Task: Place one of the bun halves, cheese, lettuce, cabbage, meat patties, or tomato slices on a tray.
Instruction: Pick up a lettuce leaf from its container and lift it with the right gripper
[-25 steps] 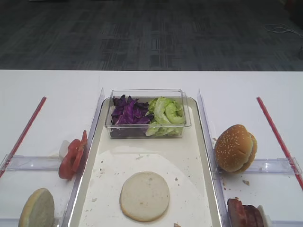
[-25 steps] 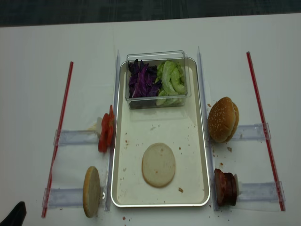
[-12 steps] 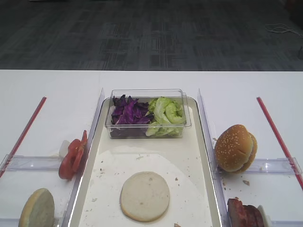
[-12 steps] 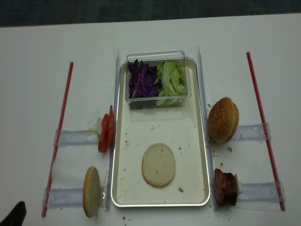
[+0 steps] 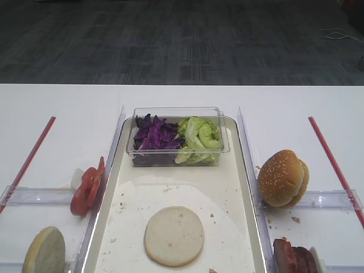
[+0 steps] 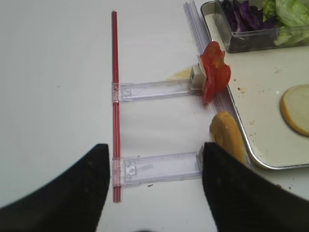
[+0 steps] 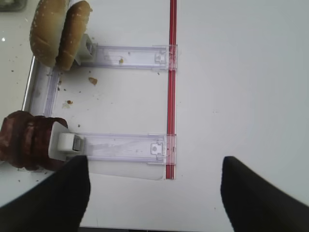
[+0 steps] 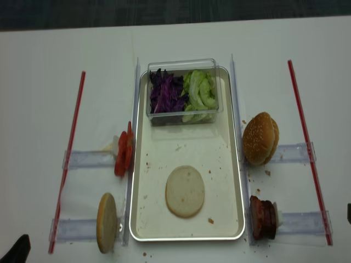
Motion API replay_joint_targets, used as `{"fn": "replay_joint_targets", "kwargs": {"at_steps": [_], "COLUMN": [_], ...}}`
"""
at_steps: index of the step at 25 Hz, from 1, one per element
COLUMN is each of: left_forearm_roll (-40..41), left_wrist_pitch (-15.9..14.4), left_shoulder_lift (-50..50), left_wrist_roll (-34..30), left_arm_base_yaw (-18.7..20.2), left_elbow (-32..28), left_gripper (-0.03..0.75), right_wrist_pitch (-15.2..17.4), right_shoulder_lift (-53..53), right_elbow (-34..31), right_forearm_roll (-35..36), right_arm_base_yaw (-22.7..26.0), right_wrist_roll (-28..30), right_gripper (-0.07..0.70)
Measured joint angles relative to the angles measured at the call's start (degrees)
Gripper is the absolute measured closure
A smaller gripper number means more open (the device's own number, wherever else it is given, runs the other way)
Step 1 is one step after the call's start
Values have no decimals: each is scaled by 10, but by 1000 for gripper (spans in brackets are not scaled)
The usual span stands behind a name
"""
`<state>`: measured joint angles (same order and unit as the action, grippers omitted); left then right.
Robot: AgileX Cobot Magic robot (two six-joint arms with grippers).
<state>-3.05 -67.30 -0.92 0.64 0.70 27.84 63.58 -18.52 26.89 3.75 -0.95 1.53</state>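
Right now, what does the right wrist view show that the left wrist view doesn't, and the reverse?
Only the right wrist view shows the sesame bun halves standing on edge, the meat patties against their holder, and the right gripper, jaws wide apart and empty.

Only the left wrist view shows the tomato slices, a plain bun half on edge, the tub with cabbage and lettuce, the flat bun lying on the tray, and the left gripper, also open.

Both show a red strip crossed by clear plastic rails on the white table.
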Motion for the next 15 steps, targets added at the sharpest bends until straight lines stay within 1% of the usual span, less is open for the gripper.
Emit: {"fn": "replay_joint_targets", "kwargs": {"at_steps": [5, 9, 15], "left_forearm_roll": [0, 0, 0], "left_wrist_pitch": [0, 0, 0], "left_shoulder_lift": [0, 0, 0], "left_wrist_roll": [0, 0, 0], "left_arm_base_yaw": [0, 0, 0], "left_elbow": [0, 0, 0], "left_gripper": [288, 288, 288], "right_wrist_pitch": [-1, -1, 3], "right_shoulder_lift": [-51, -97, -183], "right_elbow": [3, 35, 83], "right_forearm_roll": [0, 0, 15], "right_arm_base_yaw": [0, 0, 0], "right_wrist_roll": [0, 0, -15], "right_gripper": [73, 85, 132]}}
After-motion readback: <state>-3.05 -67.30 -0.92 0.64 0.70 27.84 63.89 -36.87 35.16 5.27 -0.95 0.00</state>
